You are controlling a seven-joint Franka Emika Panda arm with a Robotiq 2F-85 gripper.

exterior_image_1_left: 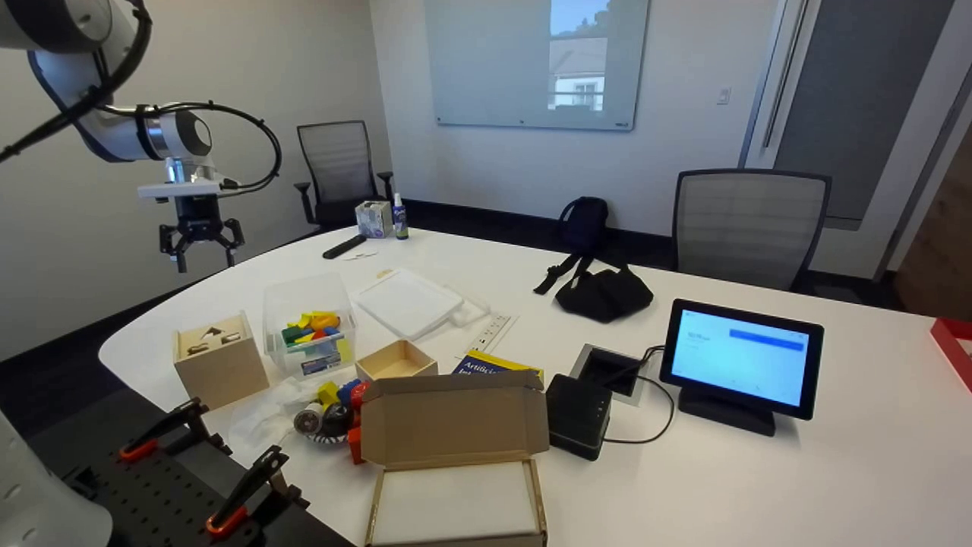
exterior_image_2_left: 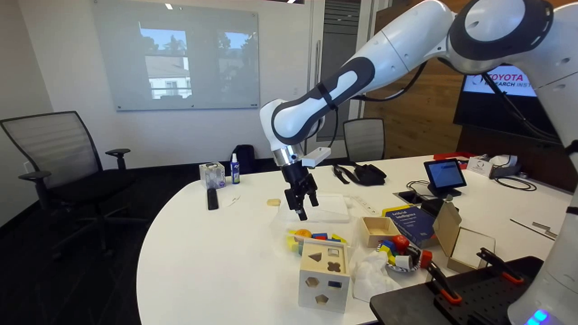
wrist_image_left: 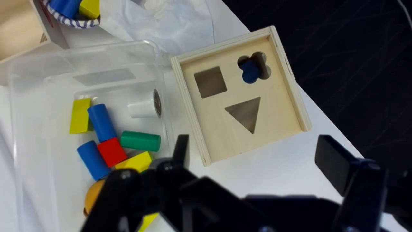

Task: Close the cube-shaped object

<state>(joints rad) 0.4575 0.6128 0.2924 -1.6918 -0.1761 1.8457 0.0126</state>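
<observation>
A: Going from the left of the wrist view, what are we facing?

B: A clear bin is filling the left side, coloured blocks lying inside. Along the bottom the gripper is hanging, its fingers standing well apart and grasping nothing.

A: And the wooden cube?

B: It's sitting right of centre, its holed panel lying between raised rims on three sides. The side facing the bottom of the frame is going without one.

A: So you're reading the panel as a lid sliding in there?

B: I'm guessing so. It's looking nearly or fully home; I can't tell which. If it's needing a nudge, I'd be bringing the fingers together, lowering them before that rimless side and pushing gently towards the top of the frame, parallel to the rims.

A: What are you fearing?

B: Crooked pushing would be jamming the panel; hard pushing would be sending the cube over the edge of the table at right.
</observation>
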